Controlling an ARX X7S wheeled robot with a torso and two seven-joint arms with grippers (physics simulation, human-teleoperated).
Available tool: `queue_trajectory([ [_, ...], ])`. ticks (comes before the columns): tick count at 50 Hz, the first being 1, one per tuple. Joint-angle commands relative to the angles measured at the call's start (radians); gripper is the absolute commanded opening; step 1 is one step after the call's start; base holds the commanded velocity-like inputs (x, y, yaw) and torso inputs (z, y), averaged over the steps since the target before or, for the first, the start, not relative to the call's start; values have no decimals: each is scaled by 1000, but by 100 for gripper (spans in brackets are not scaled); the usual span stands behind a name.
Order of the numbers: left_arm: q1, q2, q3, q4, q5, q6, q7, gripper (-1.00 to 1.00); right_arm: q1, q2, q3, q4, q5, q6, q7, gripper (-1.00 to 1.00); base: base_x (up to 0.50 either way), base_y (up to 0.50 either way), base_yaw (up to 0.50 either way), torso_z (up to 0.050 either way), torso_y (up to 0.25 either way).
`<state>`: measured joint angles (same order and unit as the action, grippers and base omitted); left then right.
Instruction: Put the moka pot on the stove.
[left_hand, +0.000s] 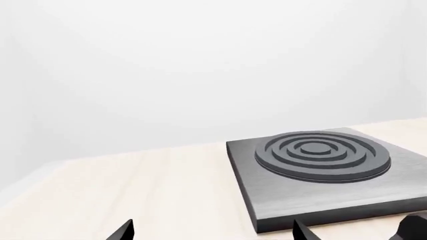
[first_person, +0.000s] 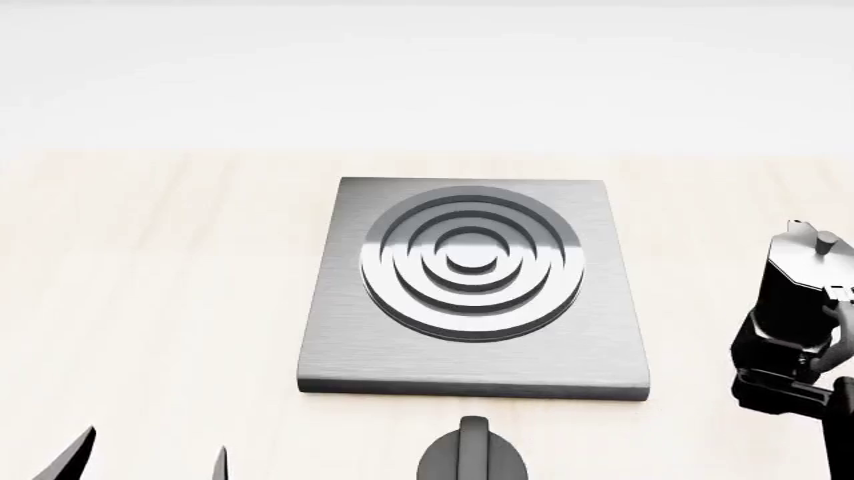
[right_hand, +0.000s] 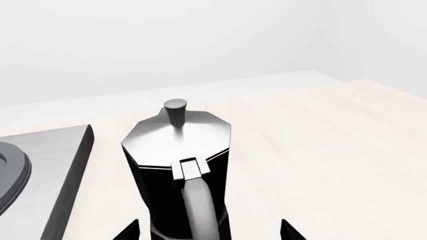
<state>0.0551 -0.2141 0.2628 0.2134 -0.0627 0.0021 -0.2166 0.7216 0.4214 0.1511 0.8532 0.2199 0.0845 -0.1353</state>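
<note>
A: What is the biggest thing in sight?

B: The pale wooden desk (first_person: 160, 300), which carries everything. On it lies the stove (first_person: 474, 290), a flat square grey plate with raised rings at its centre.

A: And the moka pot?

B: The moka pot (first_person: 794, 285) stands upright on the desk, off the stove's right side and apart from it. Nothing sits on the stove's rings.

A: How is the right arm posed?

B: The right gripper (right_hand: 208, 231) reaches in low in front of the moka pot, on the handle side. In the right wrist view its two dark fingers (right_hand: 128, 231) show spread, one on either side of the pot's base, with the curved handle between them. I cannot tell whether they touch the pot.

A: The left arm?

B: The left gripper (left_hand: 213, 231) hangs low over the desk, off the stove's near left corner. Its fingers (left_hand: 123, 231) are spread wide and hold nothing.

A: Anything smaller?

B: A short round black knob (first_person: 471, 455) with a ridge, just in front of the stove's near edge.
</note>
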Motion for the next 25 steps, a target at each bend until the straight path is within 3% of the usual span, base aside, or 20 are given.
queue_trajectory([
  [1, -4, 2, -2, -13, -13, 11, 3, 100, 23, -4, -10, 33, -19, -8, -7, 100, 0, 0, 0, 0, 0],
  [24, -2, -11, 10, -10, -21, 16, -11, 100, 45, -7, -24, 75, -31, -44, -12, 100, 0, 0, 0, 0, 0],
  [25, -2, -11, 10, -9, -21, 14, -12, 100, 44, -7, -24, 76, -32, -46, -12, -100, 0, 0, 0, 0, 0],
])
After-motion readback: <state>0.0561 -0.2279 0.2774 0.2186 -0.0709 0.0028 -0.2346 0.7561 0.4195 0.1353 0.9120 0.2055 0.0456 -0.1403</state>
